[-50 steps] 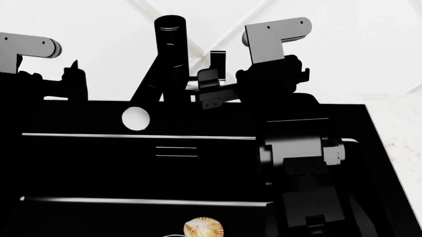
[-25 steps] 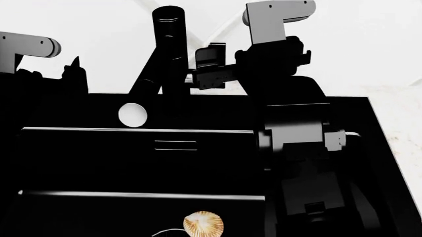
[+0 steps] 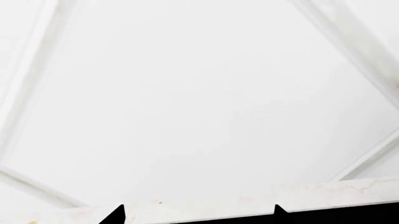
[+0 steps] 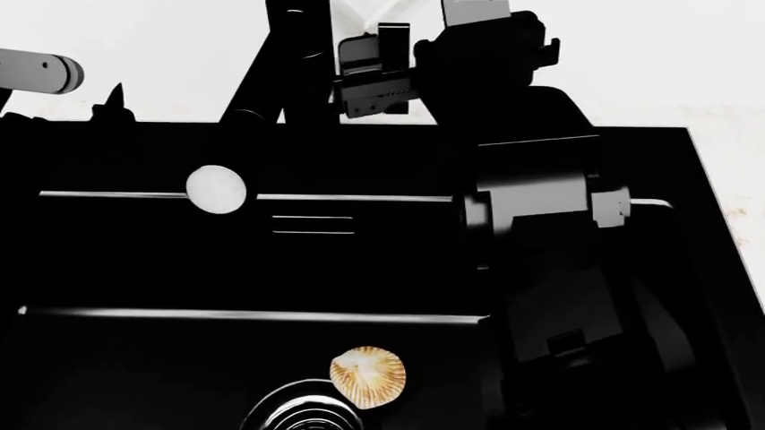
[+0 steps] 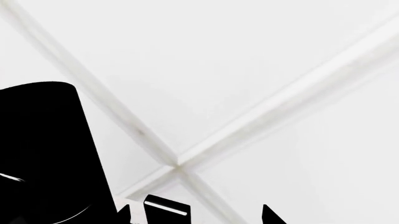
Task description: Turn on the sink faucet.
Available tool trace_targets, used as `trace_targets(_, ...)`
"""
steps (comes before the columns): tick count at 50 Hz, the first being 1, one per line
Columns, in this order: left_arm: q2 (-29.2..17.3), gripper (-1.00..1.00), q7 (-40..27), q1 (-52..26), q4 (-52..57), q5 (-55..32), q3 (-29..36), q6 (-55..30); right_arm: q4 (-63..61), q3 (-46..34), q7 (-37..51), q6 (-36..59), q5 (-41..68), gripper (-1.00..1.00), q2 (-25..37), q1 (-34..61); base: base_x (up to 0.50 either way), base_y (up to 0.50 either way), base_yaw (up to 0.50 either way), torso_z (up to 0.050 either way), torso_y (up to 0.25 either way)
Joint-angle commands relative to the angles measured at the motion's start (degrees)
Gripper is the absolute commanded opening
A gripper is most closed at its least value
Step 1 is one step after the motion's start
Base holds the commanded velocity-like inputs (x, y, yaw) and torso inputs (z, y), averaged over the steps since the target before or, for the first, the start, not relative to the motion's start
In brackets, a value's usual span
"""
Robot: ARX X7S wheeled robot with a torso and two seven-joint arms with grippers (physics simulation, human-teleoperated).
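The sink faucet (image 4: 299, 63) stands behind the sink (image 4: 143, 260). Its thick black cylinder runs out of the top of the head view, and its spout slopes down-left to a white round end (image 4: 217, 189). My right gripper (image 4: 365, 76) is at the cylinder's right side. In the right wrist view the right gripper (image 5: 196, 213) is open, with the short lever (image 5: 165, 210) between its fingertips (image 5: 268, 213), next to the faucet cylinder (image 5: 44, 154). My left gripper (image 4: 116, 97) is left of the faucet. It (image 3: 198, 212) is open, empty and faces the white wall.
The basin holds a round ringed drain (image 4: 299, 410), a slotted overflow (image 4: 313, 224) and a tan scallop shell (image 4: 368, 376) beside the drain. My right forearm (image 4: 538, 206) reaches over the sink's right half. Pale stone counter (image 4: 732, 152) lies to the right, with white tiled wall behind.
The head view has tilted down: faucet, sink rim and both arms sit higher in frame, and the drain now shows. My right gripper has stayed at the faucet's right side.
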Motion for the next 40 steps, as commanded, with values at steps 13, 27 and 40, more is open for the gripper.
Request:
trace_targets(13, -0.67, 1.00, 0.03, 1.90, 3.20, -0.92, -0.16, -0.28, 0.02, -6.81, 2.79, 0.14, 7.45, 1.00, -0.02, 0.53, 0.00, 0.00, 0.00, 0.000, -0.028)
trace_targets(27, -1.17, 1.00, -0.05, 2.61, 3.73, -1.56, -0.53, -0.58, 0.02, -11.55, 4.68, -1.73, 13.26, 1.00, -0.02, 0.80, 0.00, 0.00, 0.00, 0.000, -0.099)
trace_targets(40, -0.39, 1.00, -0.83, 2.46, 1.74, -1.33, -0.13, 0.56, 0.01, 8.23, 6.44, -4.04, -3.74, 1.00, 0.03, -0.81, 0.00, 0.00, 0.00, 0.000, 0.000)
